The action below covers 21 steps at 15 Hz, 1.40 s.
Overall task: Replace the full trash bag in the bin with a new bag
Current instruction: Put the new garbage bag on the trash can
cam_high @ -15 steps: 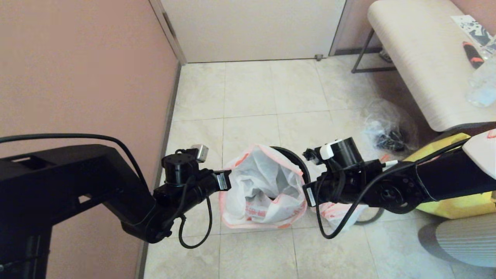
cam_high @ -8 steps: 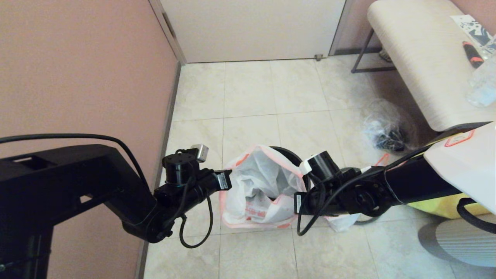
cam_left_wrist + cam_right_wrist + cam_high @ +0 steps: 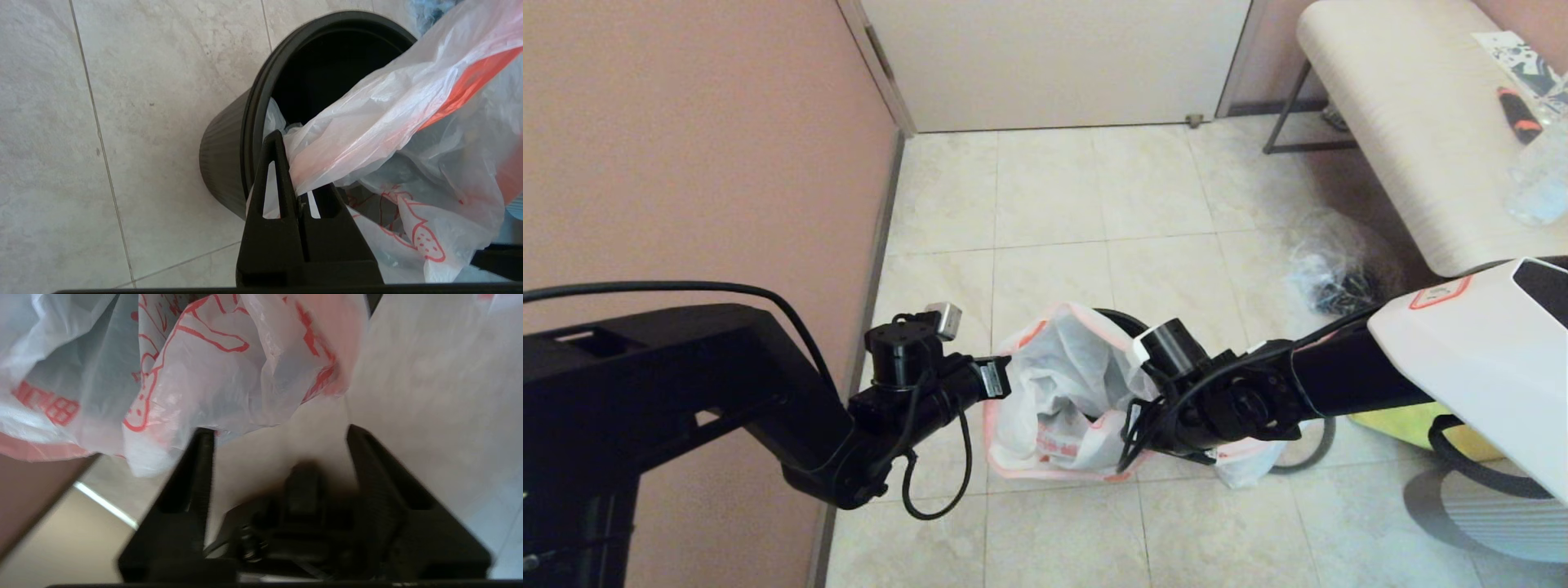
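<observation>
My left gripper (image 3: 292, 179) was closed on the pale orange-red hem of the thin translucent white new bag (image 3: 1066, 392), just above the near rim of the small round black plastic bin (image 3: 229, 163), as the left wrist view showed. The bag had red print on it and hung open over the bin, which stood on the pale tiled floor (image 3: 1045, 204) and was mostly covered by the plastic in the head view.

My right gripper (image 3: 280, 437) was at the other side of the same bag, with its two black fingers (image 3: 200, 473) standing apart. The bag's printed edge lay just at the tip of one finger, but nothing sat between the fingers, so this hand held nothing.

Beside my right arm, a lumpy white plastic bag (image 3: 1245, 465) lay on the floor, mostly hidden by the arm, next to a thin grey ring (image 3: 1311, 453) and a yellow tote (image 3: 1405, 416). Farther away a clear plastic bag with dark items (image 3: 1339, 269) rested near the cream padded bench (image 3: 1405, 122). The pink wall (image 3: 686, 139) stood at my left.
</observation>
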### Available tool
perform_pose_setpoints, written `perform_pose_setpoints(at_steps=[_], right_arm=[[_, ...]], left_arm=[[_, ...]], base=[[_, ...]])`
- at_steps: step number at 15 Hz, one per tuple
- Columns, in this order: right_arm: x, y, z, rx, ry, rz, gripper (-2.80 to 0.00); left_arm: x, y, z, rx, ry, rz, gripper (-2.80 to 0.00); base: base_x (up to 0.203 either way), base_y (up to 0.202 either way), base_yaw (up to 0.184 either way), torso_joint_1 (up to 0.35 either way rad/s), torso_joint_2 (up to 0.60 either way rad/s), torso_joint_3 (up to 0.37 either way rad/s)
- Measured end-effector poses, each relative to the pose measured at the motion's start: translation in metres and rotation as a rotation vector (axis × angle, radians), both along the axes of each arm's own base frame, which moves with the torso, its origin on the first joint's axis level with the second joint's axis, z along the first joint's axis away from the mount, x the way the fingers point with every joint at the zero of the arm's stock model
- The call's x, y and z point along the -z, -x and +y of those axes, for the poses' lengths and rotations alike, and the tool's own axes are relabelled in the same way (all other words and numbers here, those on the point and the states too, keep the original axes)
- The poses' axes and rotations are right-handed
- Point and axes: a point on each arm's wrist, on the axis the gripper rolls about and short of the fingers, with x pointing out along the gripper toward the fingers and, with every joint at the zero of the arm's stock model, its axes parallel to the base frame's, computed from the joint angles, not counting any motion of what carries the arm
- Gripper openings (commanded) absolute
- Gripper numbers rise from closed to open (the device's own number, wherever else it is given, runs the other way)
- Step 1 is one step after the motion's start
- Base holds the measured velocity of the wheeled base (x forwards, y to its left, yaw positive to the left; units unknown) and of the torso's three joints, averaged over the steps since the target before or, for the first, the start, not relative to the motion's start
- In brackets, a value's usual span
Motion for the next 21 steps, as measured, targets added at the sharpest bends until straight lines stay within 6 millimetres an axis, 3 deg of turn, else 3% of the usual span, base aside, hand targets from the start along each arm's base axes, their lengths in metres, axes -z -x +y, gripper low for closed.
perform_pose_setpoints(at_steps=[5, 11, 16, 19, 21], right_arm=[[0.01, -0.005, 0.01, 0.103, -0.062, 0.131, 0.0], [0.026, -0.024, 0.025, 0.15, -0.118, 0.18, 0.0], [0.004, -0.027, 0.007, 0.173, -0.104, 0.171, 0.0], [-0.011, -0.018, -0.007, 0.163, 0.019, 0.098, 0.0], [-0.016, -0.023, -0.011, 0.115, 0.084, 0.008, 0.0]], left_arm=[[0.0, -0.001, 0.0, 0.0, 0.001, -0.001, -2.8], [-0.001, -0.003, 0.005, -0.017, 0.006, -0.005, -2.8], [-0.004, -0.002, 0.003, -0.013, 0.016, -0.006, -2.8], [-0.005, -0.002, 0.004, -0.014, 0.018, -0.009, -2.8], [-0.005, -0.001, 0.004, -0.014, 0.017, -0.008, -2.8]], base=[[0.0, 0.0, 0.0, 0.0, 0.0, 0.0], [0.0, 0.0, 0.0, 0.0, 0.0, 0.0], [0.0, 0.0, 0.0, 0.0, 0.0, 0.0], [0.0, 0.0, 0.0, 0.0, 0.0, 0.0], [0.0, 0.0, 0.0, 0.0, 0.0, 0.0]])
